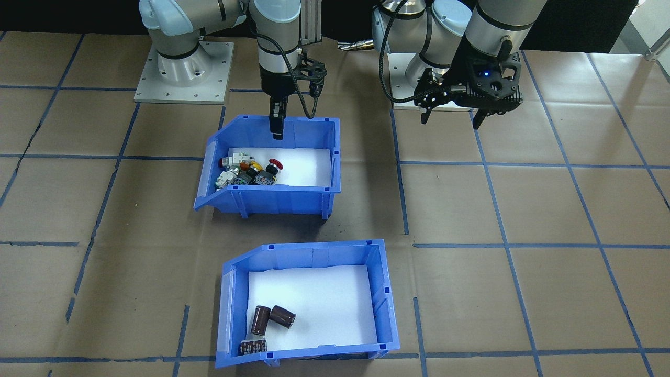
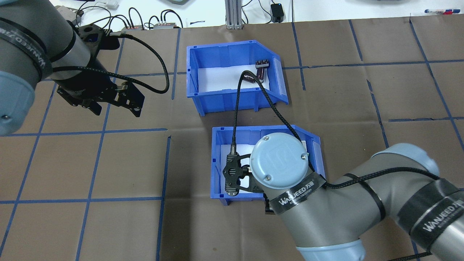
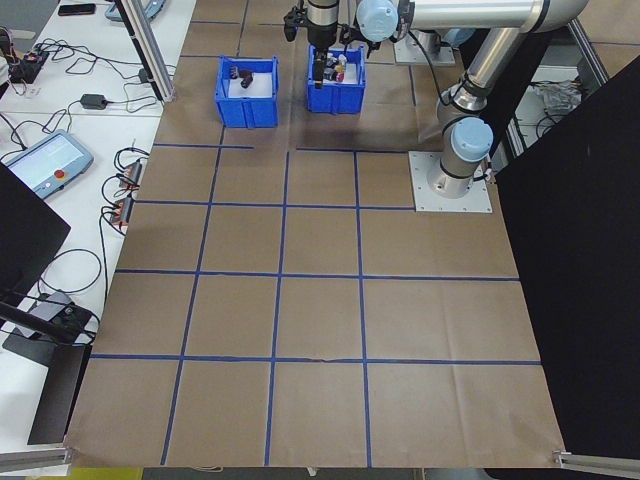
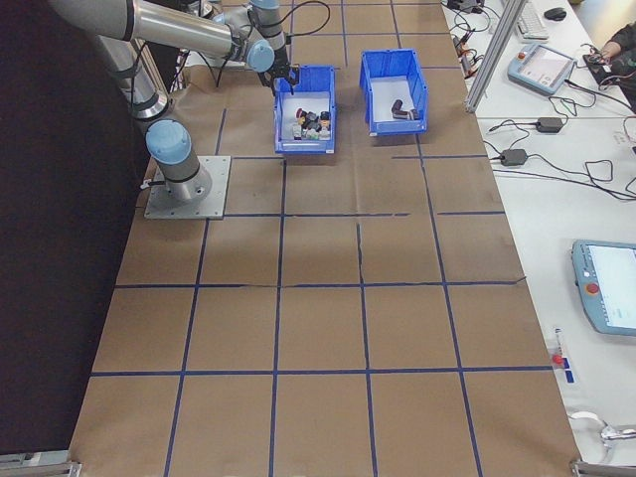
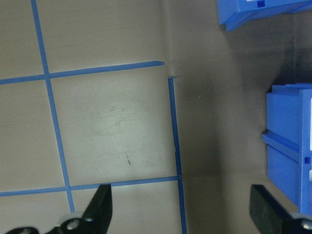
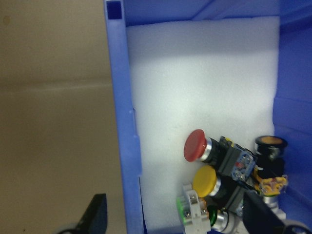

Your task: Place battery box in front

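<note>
The battery box (image 1: pixel 309 303) is a blue slope-fronted bin with a white liner and three dark cells (image 1: pixel 272 317); it sits on the table's far side from the robot, also seen in the overhead view (image 2: pixel 232 78). Nearer the robot stands the alike blue bin (image 1: pixel 272 167) with colourful switches (image 6: pixel 229 170). My right gripper (image 1: pixel 276 125) hangs open over that switch bin's robot-side wall (image 6: pixel 122 122), one finger (image 6: pixel 97 214) outside, the other inside. My left gripper (image 1: pixel 450 119) hovers open over bare paper (image 5: pixel 117 126), well to the side of both bins.
Brown paper with blue tape lines (image 1: pixel 502 246) covers the table. The right arm's wrist (image 2: pixel 279 161) hides most of the switch bin from overhead. Cables and devices (image 2: pixel 145 21) lie beyond the table's far edge. Two arm bases (image 1: pixel 183 73) stand on the robot side.
</note>
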